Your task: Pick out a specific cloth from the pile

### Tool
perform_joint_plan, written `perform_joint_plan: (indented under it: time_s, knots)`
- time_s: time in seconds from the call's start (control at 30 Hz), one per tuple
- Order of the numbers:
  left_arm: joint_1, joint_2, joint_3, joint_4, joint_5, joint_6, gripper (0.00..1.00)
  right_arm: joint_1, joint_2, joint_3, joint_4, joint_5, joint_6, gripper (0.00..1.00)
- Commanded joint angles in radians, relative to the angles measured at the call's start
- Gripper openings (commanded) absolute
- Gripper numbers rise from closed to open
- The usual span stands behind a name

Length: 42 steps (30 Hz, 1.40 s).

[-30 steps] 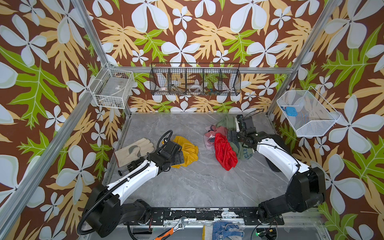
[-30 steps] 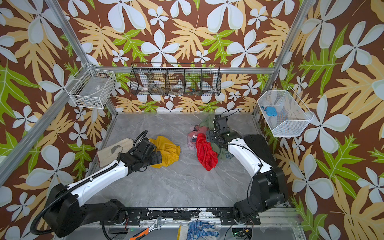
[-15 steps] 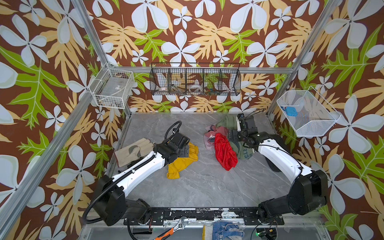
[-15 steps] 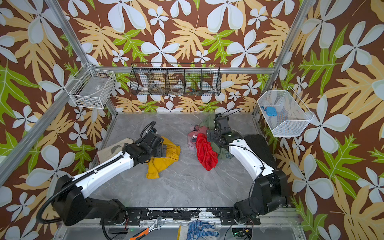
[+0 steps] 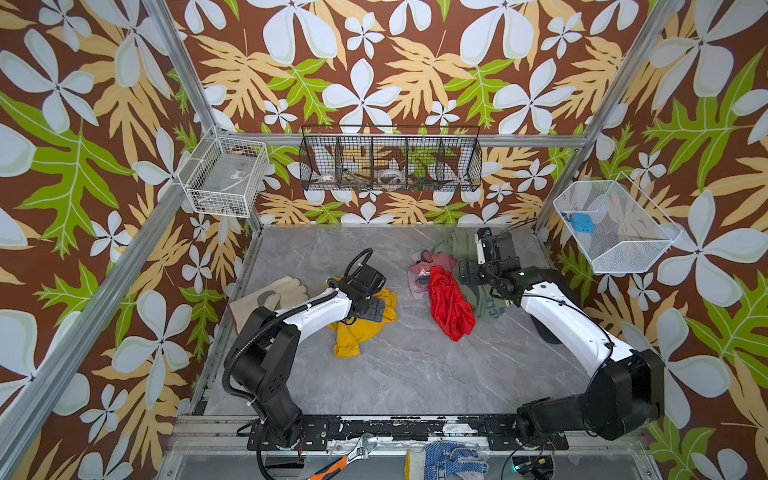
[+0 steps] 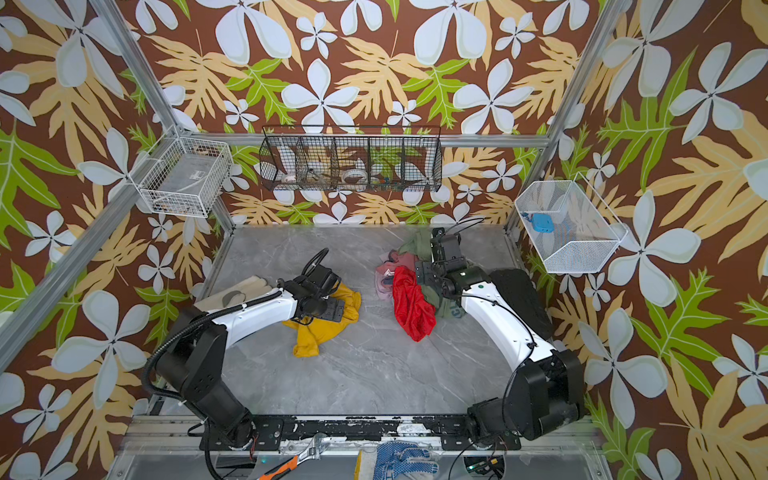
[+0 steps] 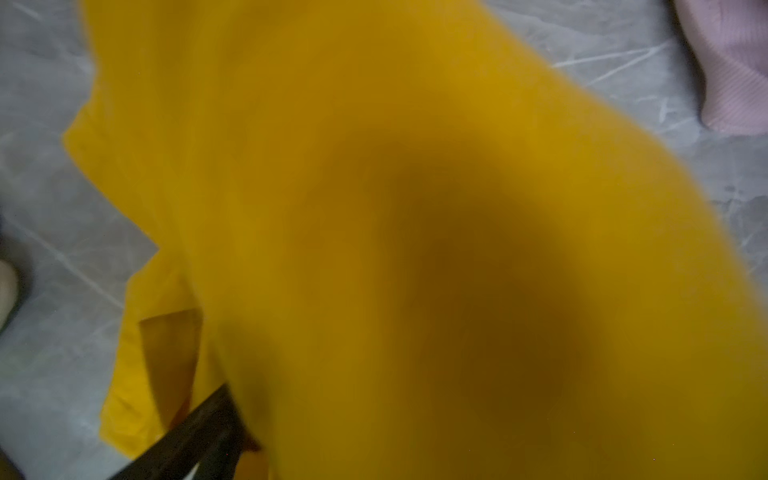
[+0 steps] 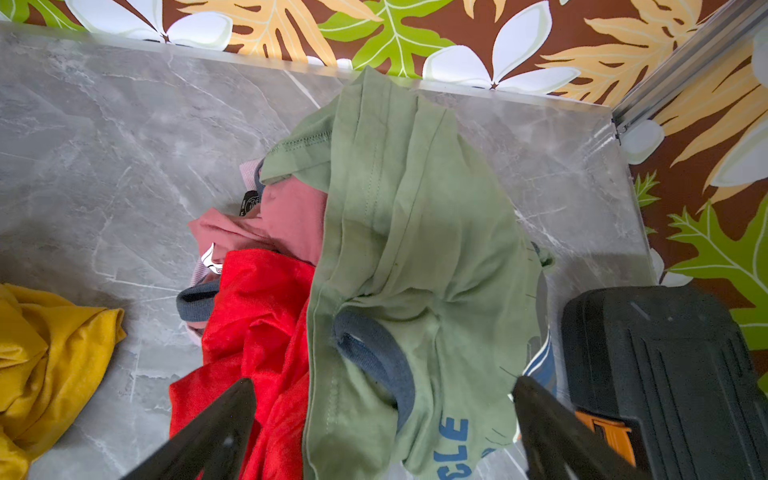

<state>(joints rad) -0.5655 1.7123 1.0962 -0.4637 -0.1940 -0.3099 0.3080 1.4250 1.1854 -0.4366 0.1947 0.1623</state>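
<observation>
The yellow cloth [image 5: 356, 332] lies crumpled well apart from the pile [image 5: 451, 303], on the left arm's side. The left gripper [image 5: 372, 308] hovers over it and the right gripper [image 8: 382, 384] over the pile, both spread wide and empty. The cloth looks light and limp, so I'd pinch a raised fold.

A grey marbled table [image 5: 415, 374] carries everything. The yellow cloth [image 5: 353, 332] lies crumpled left of centre, well apart from the pile [image 6: 411, 307] toward the back right. There a red cloth [image 5: 451, 307], a pink cloth [image 5: 417, 276] and a green shirt [image 8: 415, 187] overlap. Beige gloves [image 5: 274, 291] lie at the left edge and a black case [image 6: 523, 291] at the right.
</observation>
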Motion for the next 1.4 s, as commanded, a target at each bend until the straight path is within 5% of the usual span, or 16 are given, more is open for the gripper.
perform_joint_plan:
  time_s: [0.0,0.17,0.4,0.47,0.93,1.37]
  knots:
    - [0.015,0.045,0.017,0.019,0.063,0.035,0.95,0.0,0.006,0.016,-0.01,0.019,-0.017,0.97]
    - [0.053,0.102,0.022,0.026,0.126,0.051,0.69,0.0,0.011,0.023,-0.013,0.023,-0.024,0.97]
    - [0.083,0.104,0.013,0.067,0.148,0.043,0.1,0.0,0.008,0.017,0.039,-0.056,-0.052,0.96]
    - [0.092,0.091,0.017,0.076,0.135,0.039,0.0,0.0,0.003,0.017,0.063,-0.08,-0.056,0.96]
    - [0.168,0.025,0.211,0.085,-0.053,0.11,0.0,0.0,0.02,0.069,0.115,-0.082,-0.07,0.95]
    - [0.25,0.315,0.514,0.028,-0.045,0.263,0.0,0.0,0.049,0.12,0.087,-0.057,-0.068,0.95]
